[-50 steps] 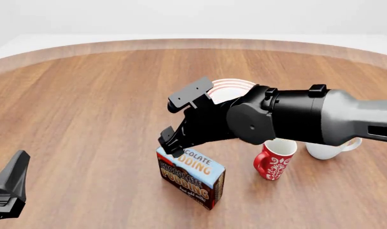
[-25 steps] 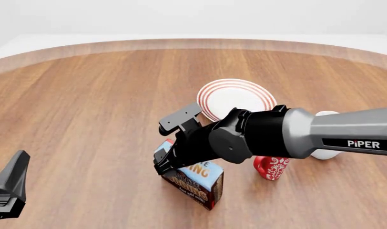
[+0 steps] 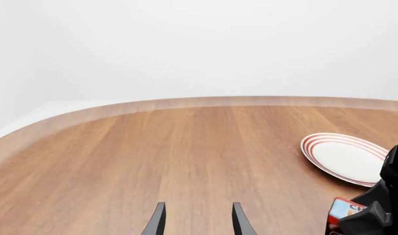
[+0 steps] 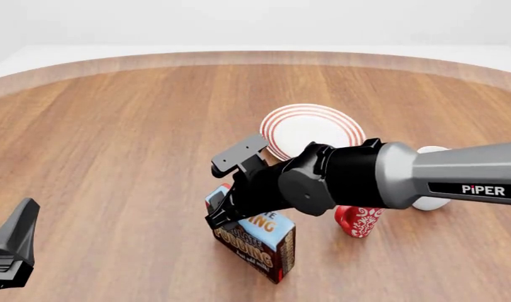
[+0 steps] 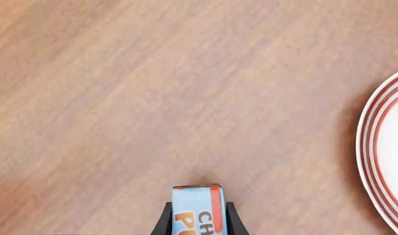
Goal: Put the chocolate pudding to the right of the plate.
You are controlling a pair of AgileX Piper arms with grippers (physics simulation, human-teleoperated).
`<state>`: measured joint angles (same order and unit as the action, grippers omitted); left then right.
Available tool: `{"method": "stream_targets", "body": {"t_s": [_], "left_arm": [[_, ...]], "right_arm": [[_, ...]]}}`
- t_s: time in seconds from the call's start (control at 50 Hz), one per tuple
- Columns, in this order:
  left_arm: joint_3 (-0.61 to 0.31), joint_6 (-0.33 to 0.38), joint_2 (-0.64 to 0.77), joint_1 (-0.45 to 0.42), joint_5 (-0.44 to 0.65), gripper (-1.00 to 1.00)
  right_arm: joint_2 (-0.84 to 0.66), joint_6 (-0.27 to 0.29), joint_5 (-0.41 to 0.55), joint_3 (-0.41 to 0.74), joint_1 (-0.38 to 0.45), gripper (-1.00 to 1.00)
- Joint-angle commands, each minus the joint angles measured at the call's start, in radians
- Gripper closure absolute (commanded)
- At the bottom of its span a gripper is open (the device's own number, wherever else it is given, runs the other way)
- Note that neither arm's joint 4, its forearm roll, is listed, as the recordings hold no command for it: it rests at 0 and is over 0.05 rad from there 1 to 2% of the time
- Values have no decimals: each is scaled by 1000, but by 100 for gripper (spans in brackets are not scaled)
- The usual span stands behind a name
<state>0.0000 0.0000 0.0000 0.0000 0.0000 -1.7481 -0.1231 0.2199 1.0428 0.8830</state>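
The chocolate pudding [image 4: 257,244] is a dark brown carton with a light blue, red-edged top, standing on the table in front of the plate [image 4: 313,128] and a little to its left. My right gripper [image 4: 228,206] has come down over the carton's top. In the right wrist view the carton [image 5: 199,208] sits between both fingers [image 5: 165,220], which press its sides. The white, red-ringed plate [image 5: 390,161] lies apart from the carton. My left gripper [image 3: 197,223] hovers open and empty at the table's front left [image 4: 11,251]. The left wrist view also catches the pudding [image 3: 346,211] and the plate [image 3: 346,157].
A red patterned mug [image 4: 360,221] stands just right of the carton, partly under my right arm [image 4: 390,176]. A white mug [image 4: 430,201] sits further right, mostly hidden by the arm. Bare wooden table [image 4: 112,138] spreads to the left and back.
My right gripper dropped from above the carton onto its top, and the fingers now hold its sides. The carton shifted slightly. The left arm stayed still.
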Motion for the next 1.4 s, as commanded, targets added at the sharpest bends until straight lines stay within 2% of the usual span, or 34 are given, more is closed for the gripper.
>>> {"method": "stream_targets", "body": {"t_s": [0.02, 0.04, 0.06, 0.1, 0.16, 0.18, 0.2, 0.22, 0.26, 0.28, 0.32, 0.34, 0.36, 0.54, 0.58, 0.6, 0.62, 0.64, 0.7, 0.78, 0.9, 0.98, 1.2, 1.3, 1.4], "left_arm": [[0, 0, 0, 0, 0, -100], [0, 0, 0, 0, 0, -100], [0, 0, 0, 0, 0, -100], [0, 0, 0, 0, 0, -100], [0, 0, 0, 0, 0, -100], [0, 0, 0, 0, 0, -100], [0, 0, 0, 0, 0, -100], [0, 0, 0, 0, 0, -100], [0, 0, 0, 0, 0, -100], [0, 0, 0, 0, 0, -100], [0, 0, 0, 0, 0, -100], [0, 0, 0, 0, 0, -100], [0, 0, 0, 0, 0, -100], [0, 0, 0, 0, 0, -100], [0, 0, 0, 0, 0, -100], [0, 0, 0, 0, 0, -100], [0, 0, 0, 0, 0, -100], [0, 0, 0, 0, 0, -100], [0, 0, 0, 0, 0, -100], [0, 0, 0, 0, 0, -100], [0, 0, 0, 0, 0, -100], [0, 0, 0, 0, 0, -100], [0, 0, 0, 0, 0, -100], [0, 0, 0, 0, 0, -100], [0, 0, 0, 0, 0, -100]], "right_arm": [[76, 27, 31, -6, -50, 100], [92, 35, 46, 3, -55, 100], [146, 98, 69, 10, -92, 100], [191, 120, 105, 34, -117, 100], [248, 182, 145, 68, -179, 100], [248, 182, 145, 68, -179, 100], [291, 242, 173, 105, -241, 100], [305, 234, 203, 152, -261, 100], [324, 255, 250, 233, -323, 100], [335, 287, 310, 347, -405, 100], [333, 278, 340, 402, -428, 100], [77, 222, 540, 802, -655, 100], [50, 226, 568, 970, -657, 100], [-136, 185, 737, 1334, -694, 100], [-153, 187, 752, 1374, -707, 100], [-199, 181, 792, 1473, -725, 100], [-212, 181, 807, 1501, -725, 100], [-264, 168, 848, 1601, -752, 100], [-345, 159, 926, 1750, -787, 100], [-366, 156, 937, 1785, -815, 100], [-405, 120, 923, 1785, -901, 100], [-444, 139, 918, 1782, -953, 100], [-537, 149, 863, 1773, -1024, 100], [-569, 187, 826, 1733, -1035, 100], [-607, 175, 819, 1748, -1028, 100]]}}
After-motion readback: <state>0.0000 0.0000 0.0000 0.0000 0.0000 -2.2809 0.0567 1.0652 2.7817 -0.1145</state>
